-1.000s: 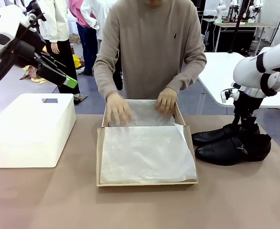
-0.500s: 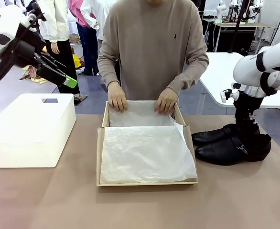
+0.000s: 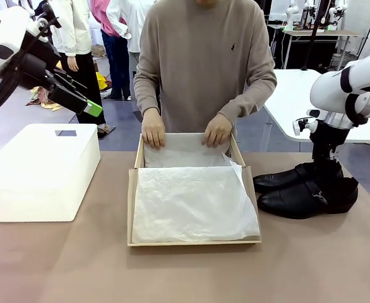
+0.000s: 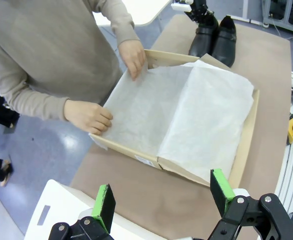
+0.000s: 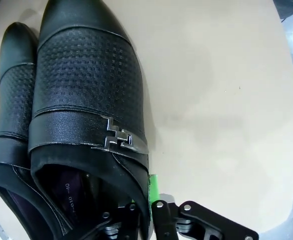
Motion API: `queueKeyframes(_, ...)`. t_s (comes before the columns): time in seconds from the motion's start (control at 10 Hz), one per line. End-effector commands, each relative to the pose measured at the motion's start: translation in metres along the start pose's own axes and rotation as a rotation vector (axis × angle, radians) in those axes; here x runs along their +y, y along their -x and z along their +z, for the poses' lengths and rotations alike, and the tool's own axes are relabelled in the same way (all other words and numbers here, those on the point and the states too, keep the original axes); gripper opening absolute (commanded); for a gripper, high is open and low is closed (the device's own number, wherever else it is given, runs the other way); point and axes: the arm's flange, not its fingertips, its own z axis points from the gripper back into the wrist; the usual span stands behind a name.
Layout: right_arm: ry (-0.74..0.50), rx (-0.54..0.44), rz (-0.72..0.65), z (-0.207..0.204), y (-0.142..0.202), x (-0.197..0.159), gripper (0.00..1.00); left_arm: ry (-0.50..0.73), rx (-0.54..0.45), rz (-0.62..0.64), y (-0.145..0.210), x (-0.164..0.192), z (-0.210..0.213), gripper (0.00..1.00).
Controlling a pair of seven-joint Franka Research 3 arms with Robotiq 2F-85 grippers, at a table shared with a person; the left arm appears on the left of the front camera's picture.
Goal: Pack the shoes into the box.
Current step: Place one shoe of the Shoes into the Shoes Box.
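My left gripper [image 4: 161,186] faces the box [image 4: 247,140], jaws apart; I cannot read its small white label [image 4: 145,160]. My right gripper [image 5: 142,196] clamps one shoe [image 5: 86,85] at one side wall.

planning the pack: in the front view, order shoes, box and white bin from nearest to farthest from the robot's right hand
1. shoes, right side, at the right hand
2. box, table middle
3. bin, far left

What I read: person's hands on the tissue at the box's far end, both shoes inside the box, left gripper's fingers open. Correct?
Not quite: the shoes aren't inside the box; they stand on the table to its right, per the front view. The rest holds.
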Motion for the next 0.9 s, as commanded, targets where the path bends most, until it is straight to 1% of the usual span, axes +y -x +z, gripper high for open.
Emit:
queueKeyframes(0.0,0.041,-0.054,-0.060,0.008,0.000,-0.012,0.00,0.007,-0.006,0.001,0.001,0.000,0.001,1.00)
queueKeyframes(0.2,0.035,-0.060,-0.153,0.022,0.003,-0.016,0.00,0.007,-0.006,0.001,0.001,0.000,0.001,1.00)
queueKeyframes(0.3,0.027,-0.056,-0.177,0.032,0.004,-0.018,0.00,0.007,-0.006,0.001,0.001,0.000,0.001,1.00)
queueKeyframes(0.8,0.051,0.006,-0.182,0.074,0.008,-0.012,0.00,0.007,-0.006,0.001,0.001,0.000,0.001,1.00)
